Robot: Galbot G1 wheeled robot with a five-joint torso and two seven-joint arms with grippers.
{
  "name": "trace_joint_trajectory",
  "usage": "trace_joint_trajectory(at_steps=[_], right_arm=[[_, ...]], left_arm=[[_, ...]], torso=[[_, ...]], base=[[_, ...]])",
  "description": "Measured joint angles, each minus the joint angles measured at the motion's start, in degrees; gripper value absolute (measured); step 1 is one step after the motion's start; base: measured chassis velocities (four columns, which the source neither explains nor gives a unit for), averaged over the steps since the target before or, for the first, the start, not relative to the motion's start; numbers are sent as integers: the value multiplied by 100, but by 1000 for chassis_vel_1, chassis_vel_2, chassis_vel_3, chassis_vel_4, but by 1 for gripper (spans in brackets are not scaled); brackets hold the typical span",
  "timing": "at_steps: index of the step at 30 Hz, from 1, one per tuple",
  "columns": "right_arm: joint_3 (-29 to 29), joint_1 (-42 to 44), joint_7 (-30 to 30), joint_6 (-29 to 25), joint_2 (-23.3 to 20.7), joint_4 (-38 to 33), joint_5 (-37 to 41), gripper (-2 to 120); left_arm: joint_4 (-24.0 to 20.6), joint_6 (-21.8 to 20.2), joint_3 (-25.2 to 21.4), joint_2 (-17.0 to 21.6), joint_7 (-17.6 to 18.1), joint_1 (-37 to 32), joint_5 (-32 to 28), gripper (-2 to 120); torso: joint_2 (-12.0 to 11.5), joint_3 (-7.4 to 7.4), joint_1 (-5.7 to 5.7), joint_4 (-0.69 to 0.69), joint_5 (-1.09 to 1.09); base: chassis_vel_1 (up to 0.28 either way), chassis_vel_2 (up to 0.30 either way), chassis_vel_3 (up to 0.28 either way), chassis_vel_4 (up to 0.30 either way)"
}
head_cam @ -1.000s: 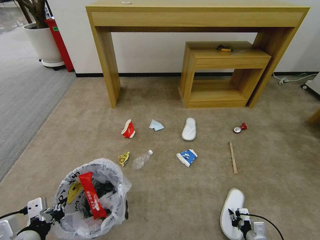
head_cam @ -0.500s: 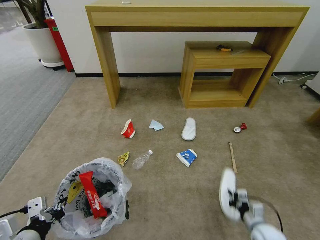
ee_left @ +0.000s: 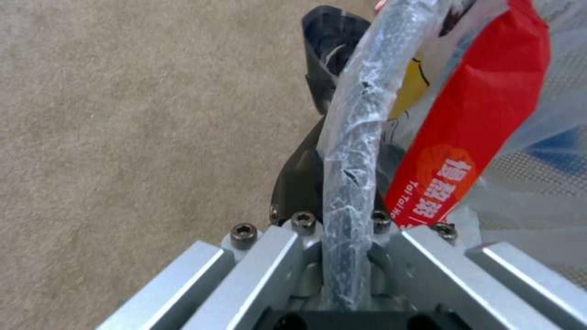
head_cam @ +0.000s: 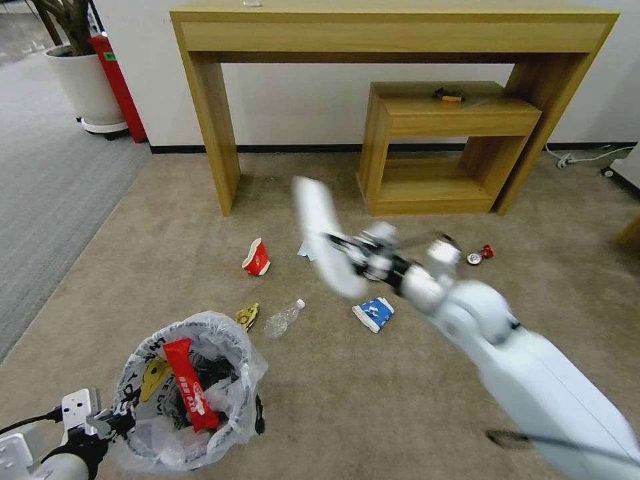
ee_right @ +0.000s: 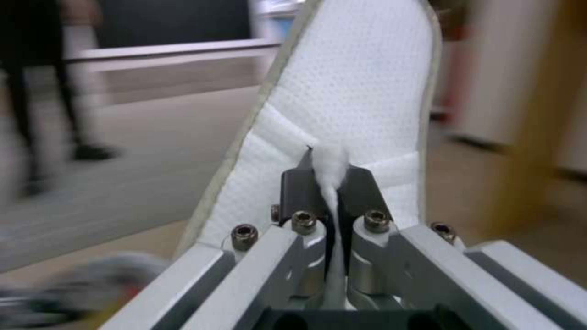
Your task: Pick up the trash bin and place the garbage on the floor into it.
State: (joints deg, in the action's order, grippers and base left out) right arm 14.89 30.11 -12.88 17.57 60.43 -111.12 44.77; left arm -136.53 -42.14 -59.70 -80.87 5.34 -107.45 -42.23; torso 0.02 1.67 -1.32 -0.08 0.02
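Head view, right gripper (head_cam: 341, 245): you see it raised over the floor (head_cam: 373, 393), clamped on a white slipper (head_cam: 321, 233) that shows blurred, its sole standing roughly upright in the air.
Head view, left gripper (head_cam: 115, 423): it sits at the lower left, pinched on the near rim of the trash bin (head_cam: 190, 390).
Head view, bin contents: a red snack packet (head_cam: 189, 392) leans inside the bag, with a yellow figure printed on the liner beside it.
Head view, garbage on the carpet: you have a red cup (head_cam: 257, 258), a yellow wrapper (head_cam: 248, 315) and a clear bottle (head_cam: 284, 319) just beyond the bin, a blue cup (head_cam: 373, 314) under the right arm, a tissue (head_cam: 306, 249) partly behind the slipper, and a crushed can (head_cam: 480, 255) to the right.
Left wrist view: the fingers (ee_left: 296, 181) grip the bag-wrapped bin rim (ee_left: 355, 146); the red packet (ee_left: 474, 114) lies just inside it.
Right wrist view: both fingers (ee_right: 298, 189) are squeezed together on a bunched fold of the slipper's strap (ee_right: 330, 167), and the slipper's perforated insole (ee_right: 355, 82) rises beyond them.
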Motion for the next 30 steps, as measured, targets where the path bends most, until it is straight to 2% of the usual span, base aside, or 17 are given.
trace_joint_trajectory(at_steps=[1, 4, 5, 8, 11, 18, 21, 22, 25, 26, 29, 30], right_arm=[[0, 0, 0, 0, 0, 0, 0, 0], [1014, -419, 70, 8, 667, 57, -51, 0], [1014, -419, 70, 8, 667, 57, -51, 0], [1841, -504, 167, -31, 1182, 233, -268, 0], [2129, -431, 179, -54, 1327, 367, -467, 0], [2408, -211, 79, -325, 1287, 605, -1322, 3], [2481, -75, 65, -609, 1225, 753, -1766, 16], [2481, -75, 65, -609, 1225, 753, -1766, 16], [2461, 85, 65, -703, 1130, 792, -1980, 31], [2461, 85, 65, -703, 1130, 792, -1980, 31], [2364, 261, 93, -748, 1061, 815, -2120, 44], [2364, 261, 93, -748, 1061, 815, -2120, 44]], left_arm=[[0, 0, 0, 0, 0, 0, 0, 0], [8, 0, 65, 72, 78, 27, 0, 0], [8, 0, 65, 72, 78, 27, 0, 0], [7, 0, 132, 142, 183, 46, -14, 0], [-1, 0, 154, 165, 210, 46, -28, 0], [-20, 0, 147, 173, 248, 46, -79, 0], [-20, 0, 152, 173, 248, 51, -81, 0], [-20, 0, 152, 173, 248, 51, -81, 0], [-24, 0, 153, 192, 253, 73, -95, 0], [-24, 0, 153, 192, 253, 73, -95, 0], [-37, 0, 147, 200, 256, 81, -111, 0], [-37, 0, 147, 200, 256, 81, -111, 0]], torso=[[0, 0, 0, 0, 0], [0, -1, 0, -1, -3], [0, -1, 0, -1, -3], [0, -1, 0, -2, -2], [1, -2, 1, -2, -3], [0, -2, 1, -4, -1], [1, -2, 1, -3, -1], [1, -2, 1, -3, -1], [1, -2, 1, -3, 0], [1, -2, 1, -3, 0], [1, -2, 1, -4, 0], [1, -2, 1, -4, 0]], base=[[0, 0, 0, 0], [0, 0, 0, 0], [0, 0, 0, 0], [0, 0, 0, 0], [0, 0, 0, 0], [0, 0, 0, 0], [0, 0, 0, 0], [0, 0, 0, 0], [0, 0, 0, 0], [0, 0, 0, 0], [0, 0, 0, 0], [0, 0, 0, 0]])
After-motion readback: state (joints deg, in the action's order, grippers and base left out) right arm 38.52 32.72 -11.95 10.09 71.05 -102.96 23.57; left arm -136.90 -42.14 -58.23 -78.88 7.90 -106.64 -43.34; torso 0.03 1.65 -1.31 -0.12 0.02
